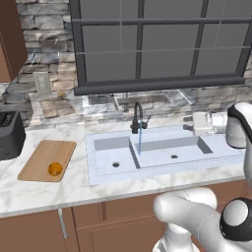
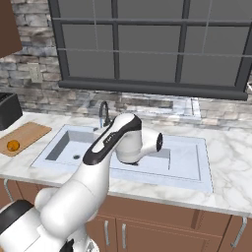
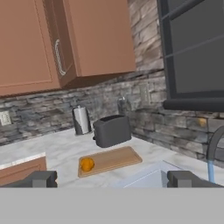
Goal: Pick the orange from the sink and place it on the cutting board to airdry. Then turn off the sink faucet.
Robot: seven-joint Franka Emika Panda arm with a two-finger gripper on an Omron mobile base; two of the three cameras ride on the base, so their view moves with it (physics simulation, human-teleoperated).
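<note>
The slim black gooseneck sink faucet (image 1: 137, 118) stands at the back edge of the pale double-basin sink (image 1: 162, 167), a blue stream running from its spout. Its small side lever looks stiff and light, best nudged at its tip. The small bright orange (image 1: 54, 169) already rests near the front edge of the light-brown wooden cutting board (image 1: 44, 156). The gripper (image 3: 112, 179) has its fingers spread wide, empty.

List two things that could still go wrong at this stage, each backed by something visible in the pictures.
1. The orange sits near the cutting board's front edge; being round, it might roll off.
2. Water runs from the sink faucet. Its lever is small, and the open claw points away toward the toaster, so the reach back could miss or knock the spout.
</note>
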